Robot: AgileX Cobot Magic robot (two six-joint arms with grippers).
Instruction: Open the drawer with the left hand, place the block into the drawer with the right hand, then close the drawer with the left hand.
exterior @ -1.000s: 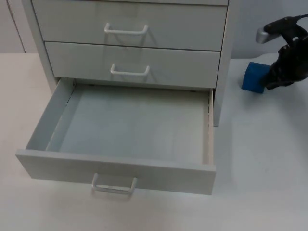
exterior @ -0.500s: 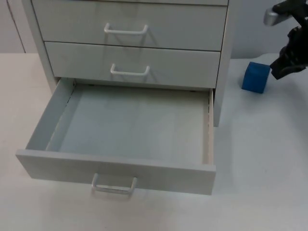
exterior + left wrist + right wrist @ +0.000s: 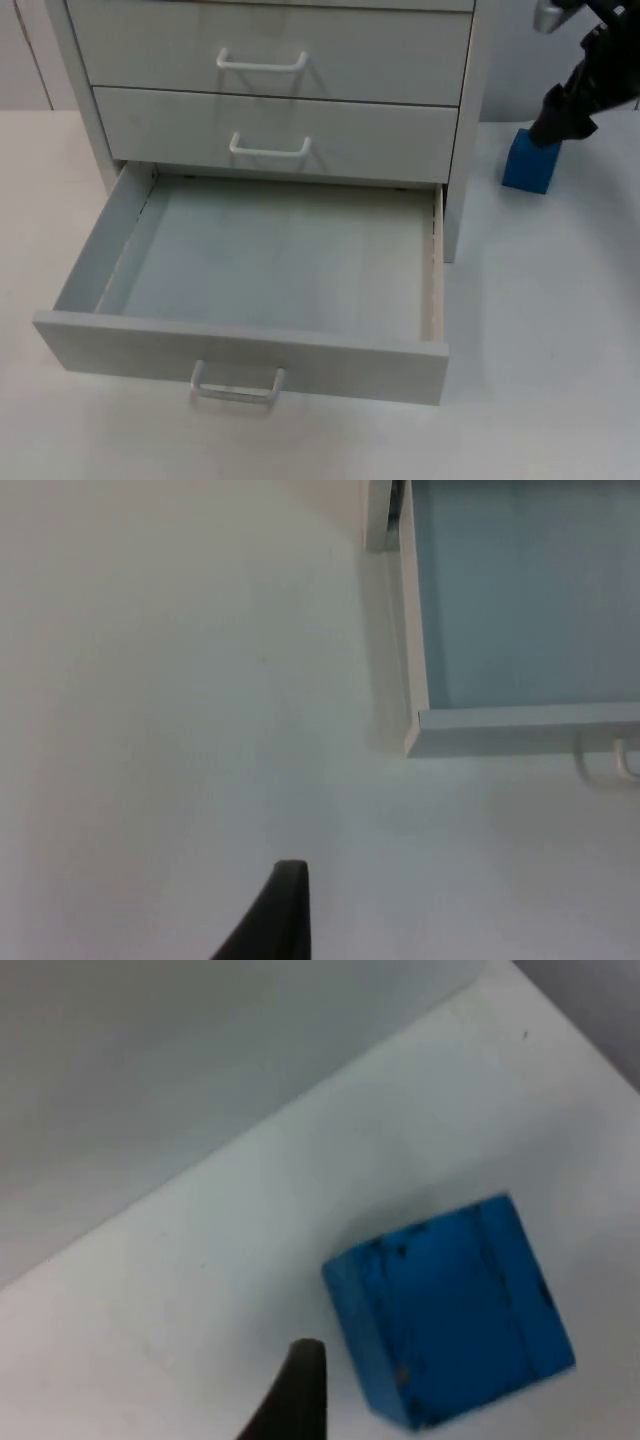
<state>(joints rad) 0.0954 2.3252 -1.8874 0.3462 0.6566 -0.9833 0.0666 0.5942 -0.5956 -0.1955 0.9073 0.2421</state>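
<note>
The left gripper hangs over bare white desk, waiting beside the outer front corner of the open drawer; one black fingertip is all that appears, so whether its fingers are released or clenched cannot be told. In the top view the bottom drawer of the grey cabinet stands pulled fully out toward the camera, its pale floor bare, its handle at the front. The two upper drawers are shut.

To the right of the cabinet, on the desk, sits the blue block, close to the cabinet's side wall and well apart from the drawer's opening. The right arm reaches down from the upper corner, and the right gripper hangs just above the block's far top edge, tilted downward toward it. In the right wrist view the block lies flat on the desk just beside a dark fingertip; how the right gripper's fingers stand cannot be told, and they hold nothing that can be seen.

Compared with a second ago, the gripper no longer sits low against the block's right side: it has lifted and swung over to the block's upper edge. The block and drawer have not shifted.
</note>
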